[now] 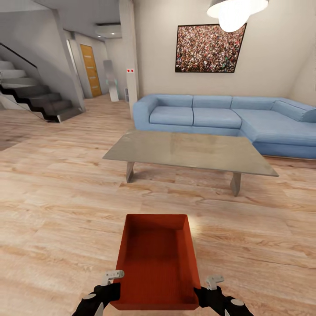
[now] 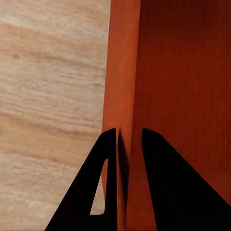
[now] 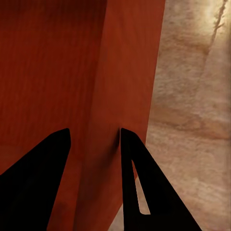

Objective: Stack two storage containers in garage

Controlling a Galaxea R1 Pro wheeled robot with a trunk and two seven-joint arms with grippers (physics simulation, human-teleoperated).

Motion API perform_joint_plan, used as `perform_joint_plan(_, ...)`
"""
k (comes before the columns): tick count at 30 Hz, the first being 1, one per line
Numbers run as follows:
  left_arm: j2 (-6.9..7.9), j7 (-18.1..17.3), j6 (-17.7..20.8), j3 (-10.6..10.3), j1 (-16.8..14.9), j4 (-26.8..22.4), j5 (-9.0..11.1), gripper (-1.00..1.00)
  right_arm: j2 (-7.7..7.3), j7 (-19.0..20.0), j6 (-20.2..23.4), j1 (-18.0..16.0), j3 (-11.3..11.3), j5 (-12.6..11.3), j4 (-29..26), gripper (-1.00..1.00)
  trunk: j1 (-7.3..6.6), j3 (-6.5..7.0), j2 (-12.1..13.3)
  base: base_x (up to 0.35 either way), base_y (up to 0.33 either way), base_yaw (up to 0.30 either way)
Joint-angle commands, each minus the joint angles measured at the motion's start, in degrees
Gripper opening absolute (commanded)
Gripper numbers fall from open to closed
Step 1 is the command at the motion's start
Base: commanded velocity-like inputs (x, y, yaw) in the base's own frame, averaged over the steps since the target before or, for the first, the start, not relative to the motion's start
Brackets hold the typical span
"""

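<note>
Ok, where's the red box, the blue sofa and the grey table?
red box (image 1: pixel 156 259), head view, on its inner floor.
blue sofa (image 1: pixel 210 117), head view, on a seat cushion.
grey table (image 1: pixel 188 151), head view, on its top.

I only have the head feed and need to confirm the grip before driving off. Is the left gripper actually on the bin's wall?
Observer: Yes. In the left wrist view the left gripper straddles the storage container wall, one finger inside, one outside.
Operator: And the right one?
Observer: Same: the right gripper has the container's wall between its fingers.
Operator: What's under the bin's sides?
Observer: Light wood plank floor shows beside both walls in the wrist views.
</note>
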Motion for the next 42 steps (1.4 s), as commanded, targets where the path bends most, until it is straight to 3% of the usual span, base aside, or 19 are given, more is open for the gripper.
perform_joint_plan(1, -0.94, 0.21, 0.36, 0.06, -0.02, -0.07, 0.46, -1.00, 0.65, 0.60, -0.09, 0.02, 0.65, 0.22, 0.01, -1.00, -0.23, 0.23, 0.40, 0.000, 0.000, 0.000)
perform_joint_plan(42, -1.73, 0.37, 0.31, 0.05, -0.03, 0.19, 0.35, -1.00, 0.65, 0.60, 0.00, 0.02, 0.64, 0.31, 0.01, -1.00, -9.24, 11.43, 16.84, 0.000, 0.000, 0.000)
